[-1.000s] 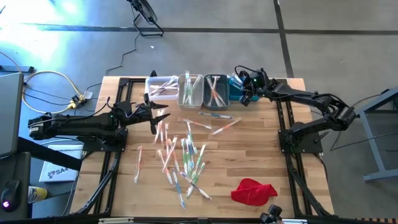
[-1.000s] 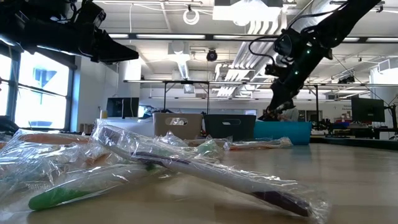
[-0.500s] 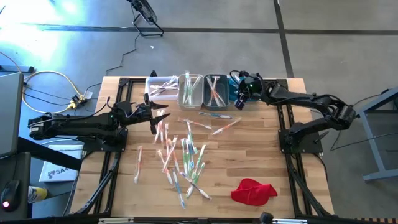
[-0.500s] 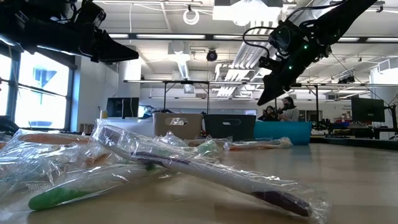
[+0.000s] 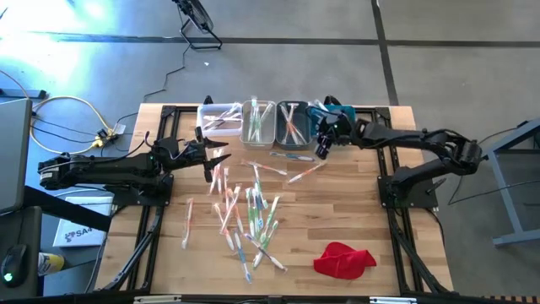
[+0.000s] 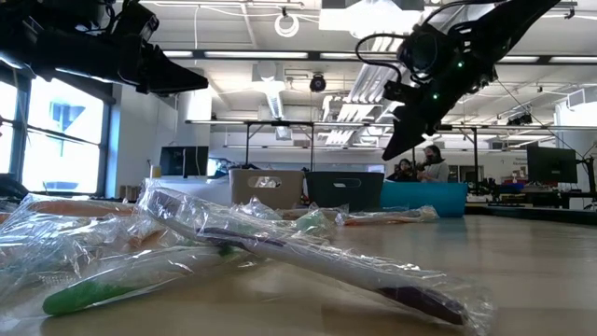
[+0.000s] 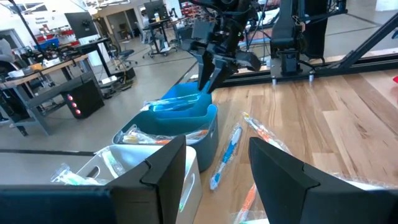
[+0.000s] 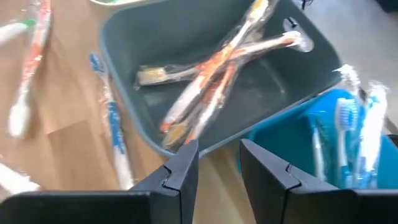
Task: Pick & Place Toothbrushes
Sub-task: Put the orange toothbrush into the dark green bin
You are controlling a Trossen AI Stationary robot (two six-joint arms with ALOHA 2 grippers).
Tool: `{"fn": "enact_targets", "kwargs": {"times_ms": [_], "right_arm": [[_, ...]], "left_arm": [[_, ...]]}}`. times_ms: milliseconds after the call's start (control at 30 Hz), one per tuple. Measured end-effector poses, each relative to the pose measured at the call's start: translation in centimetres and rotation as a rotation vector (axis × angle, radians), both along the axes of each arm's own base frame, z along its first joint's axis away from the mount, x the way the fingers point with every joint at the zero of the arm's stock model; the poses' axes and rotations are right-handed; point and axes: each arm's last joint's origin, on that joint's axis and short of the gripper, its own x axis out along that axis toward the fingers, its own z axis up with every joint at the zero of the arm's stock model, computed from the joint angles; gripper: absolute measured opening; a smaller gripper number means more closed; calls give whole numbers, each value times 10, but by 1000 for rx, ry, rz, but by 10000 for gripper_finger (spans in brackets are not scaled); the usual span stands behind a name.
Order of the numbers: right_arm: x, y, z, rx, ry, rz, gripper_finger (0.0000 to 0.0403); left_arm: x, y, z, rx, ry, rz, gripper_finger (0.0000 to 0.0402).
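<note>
Many wrapped toothbrushes (image 5: 245, 211) lie loose on the wooden table. More lie in a row of bins at the far edge: white (image 5: 205, 114), beige (image 5: 245, 127), grey (image 5: 279, 127) and blue (image 5: 340, 110). My right gripper (image 5: 321, 152) hangs open above the table, just near of the grey bin (image 8: 124, 74) and the blue bin (image 8: 273, 155), with nothing between its fingers. A blue toothbrush (image 8: 115, 124) lies below it beside the grey bin. My left gripper (image 5: 221, 158) waits open and level over the table's left part.
A red cloth (image 5: 344, 258) lies at the near right of the table. The grey bin holds orange toothbrushes (image 8: 217, 74); the blue bin holds blue ones (image 8: 348, 137). An orange toothbrush (image 5: 305, 172) lies near my right gripper. Bare wood shows right of the pile.
My right gripper has swung from above the blue bin toward the table's left and near edge, and now hangs in front of the grey bin. Its fingers keep the same gap.
</note>
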Motion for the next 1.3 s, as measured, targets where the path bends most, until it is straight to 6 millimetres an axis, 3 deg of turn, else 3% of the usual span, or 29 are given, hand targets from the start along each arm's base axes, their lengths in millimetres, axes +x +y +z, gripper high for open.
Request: {"fn": "enact_targets", "kwargs": {"times_ms": [800,1300], "right_arm": [[17,44,-3,71,0,134,109],[22,60,-4,79,15,198,109]], "left_arm": [[0,0,0,0,0,0,171],[0,0,0,24,9,-2,171]]}}
